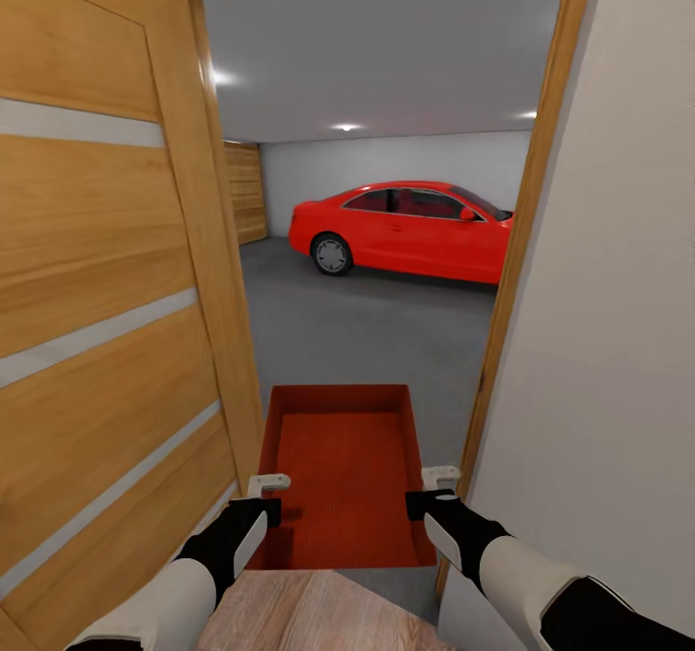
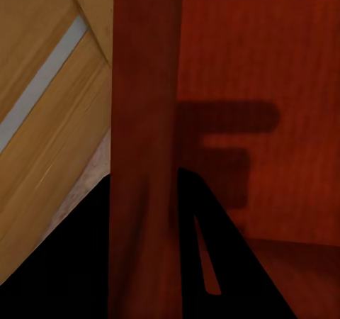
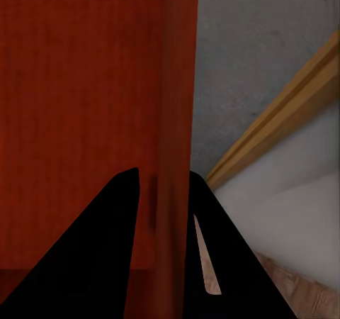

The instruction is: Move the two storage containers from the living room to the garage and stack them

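One red-orange open-top storage container (image 1: 343,467) hangs in front of me in the doorway to the garage, above the edge of its dark grey floor (image 1: 367,332). My left gripper (image 1: 265,496) is shut on the container's left wall (image 2: 142,120). My right gripper (image 1: 434,492) is shut on its right wall (image 3: 177,85). In each wrist view the wall passes between the two dark fingers. The bin's inside is empty.
The honey-wood door (image 1: 97,294) with frosted strips stands open close on my left. The wooden door frame (image 1: 521,245) and a white wall (image 1: 608,342) are close on my right. A red car (image 1: 405,231) is parked far inside. Light wood planks (image 1: 309,612) lie under me.
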Controlling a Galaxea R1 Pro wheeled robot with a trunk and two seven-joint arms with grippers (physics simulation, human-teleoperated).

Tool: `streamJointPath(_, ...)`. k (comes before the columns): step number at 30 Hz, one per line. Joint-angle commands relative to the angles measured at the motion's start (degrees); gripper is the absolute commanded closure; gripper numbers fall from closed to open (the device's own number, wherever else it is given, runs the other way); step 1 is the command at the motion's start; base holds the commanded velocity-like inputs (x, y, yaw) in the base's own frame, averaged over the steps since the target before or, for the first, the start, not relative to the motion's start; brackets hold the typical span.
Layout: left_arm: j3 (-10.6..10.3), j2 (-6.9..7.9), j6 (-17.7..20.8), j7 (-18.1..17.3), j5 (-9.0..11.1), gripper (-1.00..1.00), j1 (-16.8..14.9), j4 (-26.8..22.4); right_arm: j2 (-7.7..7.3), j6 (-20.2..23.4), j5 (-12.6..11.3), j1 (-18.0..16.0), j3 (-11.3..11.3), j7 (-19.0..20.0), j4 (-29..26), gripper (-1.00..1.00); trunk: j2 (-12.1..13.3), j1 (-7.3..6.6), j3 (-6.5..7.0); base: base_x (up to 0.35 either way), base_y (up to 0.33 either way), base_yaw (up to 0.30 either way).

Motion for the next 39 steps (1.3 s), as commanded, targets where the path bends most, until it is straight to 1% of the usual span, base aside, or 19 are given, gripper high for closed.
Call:
streamJointPath(1,-0.42,1.91,0.25,0.36,1.26,1.0,0.01,0.09,-0.27,-1.72,0.24,-0.08,0.51,-0.35,-0.31,1.0,-0.13,0.03,-0.13,0.0,0.0,-0.01)
streamJointPath(26,-0.48,1.89,0.25,0.37,1.35,1.0,0.01,0.09,-0.35,-1.72,0.24,-0.08,0.51,-0.35,-0.31,1.0,-0.13,0.03,-0.13,0.001,0.001,-0.001)
streamJointPath(34,-0.48,1.89,0.25,0.34,1.35,1.0,0.01,0.09,-0.35,-1.72,0.24,-0.08,0.51,-0.35,-0.31,1.0,-0.13,0.03,-0.13,0.083,0.132,-0.007)
streamJointPath(39,-0.48,1.89,0.25,0.31,1.35,1.0,0.01,0.09,-0.31,-1.72,0.24,-0.08,0.51,-0.35,-0.31,1.0,-0.13,0.03,-0.13,0.106,0.184,-0.127)
